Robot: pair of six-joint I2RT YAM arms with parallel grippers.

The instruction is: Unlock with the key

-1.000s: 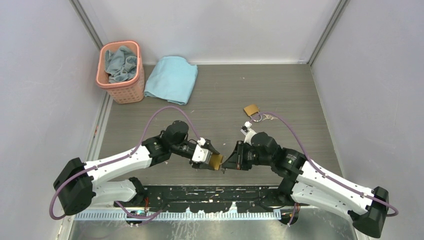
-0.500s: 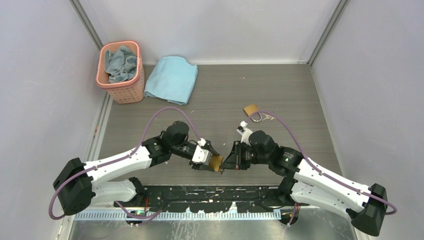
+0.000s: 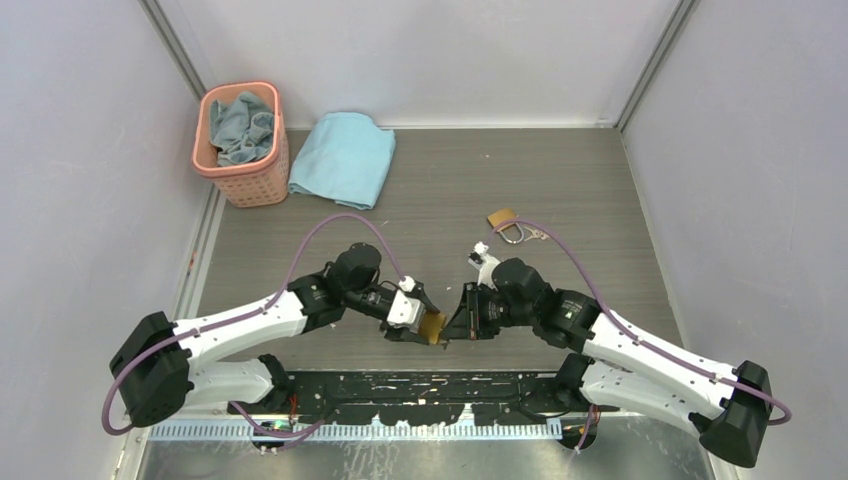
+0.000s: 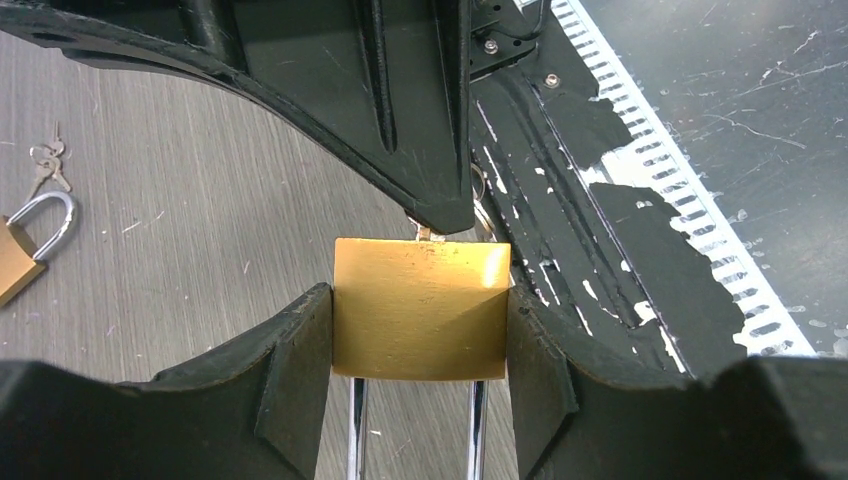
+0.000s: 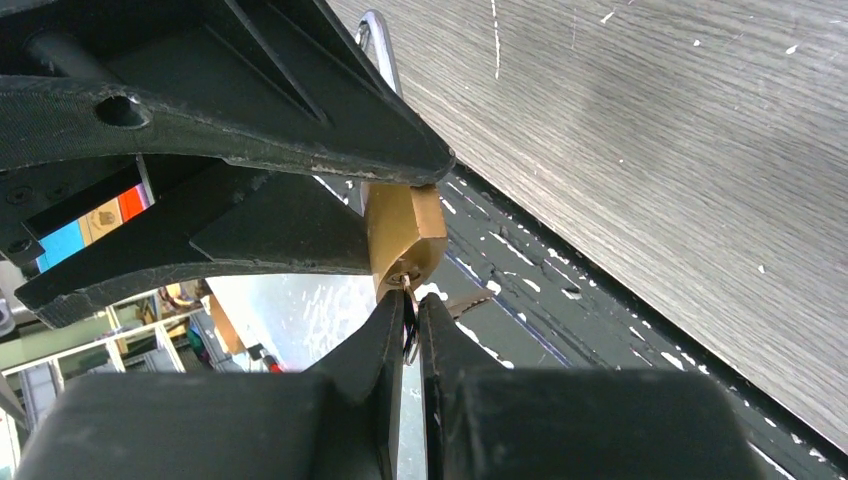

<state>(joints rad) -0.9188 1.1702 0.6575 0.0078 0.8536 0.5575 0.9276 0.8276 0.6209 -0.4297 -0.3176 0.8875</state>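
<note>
My left gripper (image 3: 428, 322) is shut on a brass padlock (image 4: 420, 309), its fingers (image 4: 290, 350) clamping the body's sides; the chrome shackle (image 4: 358, 435) points back toward the wrist. My right gripper (image 3: 452, 328) faces it, shut on a key (image 5: 409, 318) whose blade sits in the keyhole at the padlock's bottom face (image 5: 403, 240). Both grippers meet above the table's near edge. The padlock also shows in the top view (image 3: 433, 326).
A second brass padlock (image 3: 501, 219) with a key bunch (image 3: 537, 234) lies on the table behind the right arm; it also shows in the left wrist view (image 4: 22, 250). A pink basket (image 3: 240, 143) with cloths and a folded blue towel (image 3: 344, 157) sit at the far left.
The right arm has shifted slightly left toward the left gripper. The purple cable moved slightly with the arm; the spare padlock has stayed in place on the table.
</note>
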